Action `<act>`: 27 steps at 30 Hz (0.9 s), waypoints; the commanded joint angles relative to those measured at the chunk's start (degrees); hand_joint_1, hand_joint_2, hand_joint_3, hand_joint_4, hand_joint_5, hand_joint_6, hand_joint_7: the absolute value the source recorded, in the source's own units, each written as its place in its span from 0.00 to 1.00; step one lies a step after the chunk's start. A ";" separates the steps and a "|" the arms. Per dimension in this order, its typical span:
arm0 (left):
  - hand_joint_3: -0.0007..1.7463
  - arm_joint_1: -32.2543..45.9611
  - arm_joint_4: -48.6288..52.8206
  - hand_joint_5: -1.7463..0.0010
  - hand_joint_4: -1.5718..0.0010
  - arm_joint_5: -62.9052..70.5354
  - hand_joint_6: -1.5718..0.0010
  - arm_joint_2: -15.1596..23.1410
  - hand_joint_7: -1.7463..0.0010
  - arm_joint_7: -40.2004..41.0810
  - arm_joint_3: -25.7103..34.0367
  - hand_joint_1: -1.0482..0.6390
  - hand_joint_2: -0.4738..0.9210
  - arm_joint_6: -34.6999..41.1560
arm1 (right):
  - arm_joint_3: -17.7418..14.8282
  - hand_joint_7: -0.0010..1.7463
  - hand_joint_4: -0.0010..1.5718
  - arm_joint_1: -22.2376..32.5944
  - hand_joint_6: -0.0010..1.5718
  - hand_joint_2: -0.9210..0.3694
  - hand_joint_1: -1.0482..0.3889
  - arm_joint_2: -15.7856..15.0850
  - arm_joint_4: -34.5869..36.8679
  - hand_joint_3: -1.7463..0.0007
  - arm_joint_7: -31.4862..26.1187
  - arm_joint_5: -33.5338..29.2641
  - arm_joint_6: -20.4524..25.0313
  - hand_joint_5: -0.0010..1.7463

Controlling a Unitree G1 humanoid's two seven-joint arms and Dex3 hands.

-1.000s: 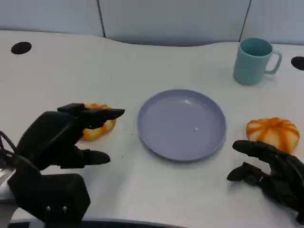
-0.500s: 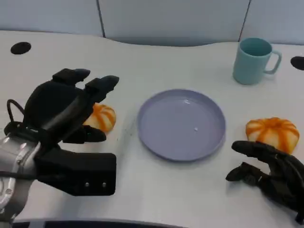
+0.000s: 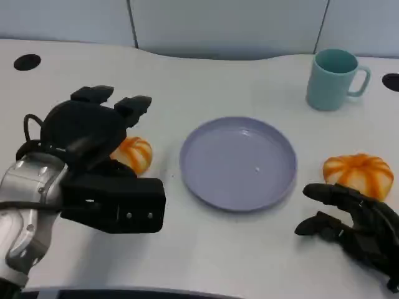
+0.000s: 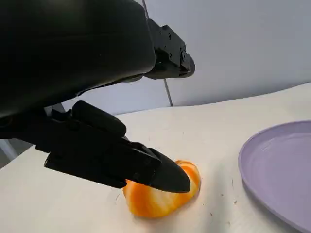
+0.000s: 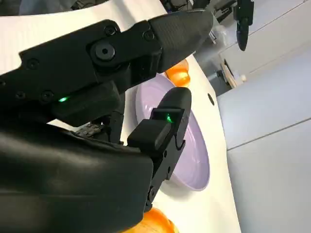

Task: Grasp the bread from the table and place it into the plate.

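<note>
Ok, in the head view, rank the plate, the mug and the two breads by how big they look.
1. Plate, clearly largest.
2. Right bread and mug: look alike, so no ranking.
3. Left bread: mostly hidden under the left hand, so its size is unsure.

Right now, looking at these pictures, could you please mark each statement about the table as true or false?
1. The purple plate already has bread on it. False: it holds nothing.
2. A teal mug stands behind the plate, toward the robot's right. True.
3. The left hand is over the bread near the plate's left side, fingers apart. True.
4. The right hand grips the other bread. False: it rests on the table in front of that bread, holding nothing.
5. Both breads are green. False: they are orange with pale stripes.
</note>
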 commanded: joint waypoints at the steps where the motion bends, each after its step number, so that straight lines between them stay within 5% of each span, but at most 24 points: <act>1: 0.00 -1.44 0.32 0.93 0.99 -0.72 0.90 1.50 1.00 -0.39 -0.41 0.17 1.00 0.61 | 0.32 0.19 0.39 1.58 0.52 0.00 0.41 -0.12 0.33 0.97 -0.62 -0.72 0.89 0.62; 12: 0.00 -1.58 0.29 0.93 1.00 -1.24 0.90 1.93 1.00 -0.17 -0.94 0.17 1.00 1.02 | 0.37 0.20 0.39 1.63 0.52 0.00 0.41 -0.13 0.23 0.97 -0.66 -0.68 0.95 0.62; 16: 0.00 -18.88 33.88 0.92 0.96 0.75 0.87 -5.86 0.99 -1.38 -7.01 0.18 0.96 7.25 | -0.19 0.20 0.39 2.06 0.53 0.00 0.43 0.47 -0.33 0.97 -0.40 0.10 0.69 0.63; 27: 0.00 -24.92 46.08 0.92 0.94 -2.55 0.87 -6.68 1.00 3.50 -11.24 0.18 0.96 5.60 | -0.33 0.19 0.39 2.30 0.54 0.00 0.44 0.66 -0.87 0.97 -0.71 -0.10 0.50 0.64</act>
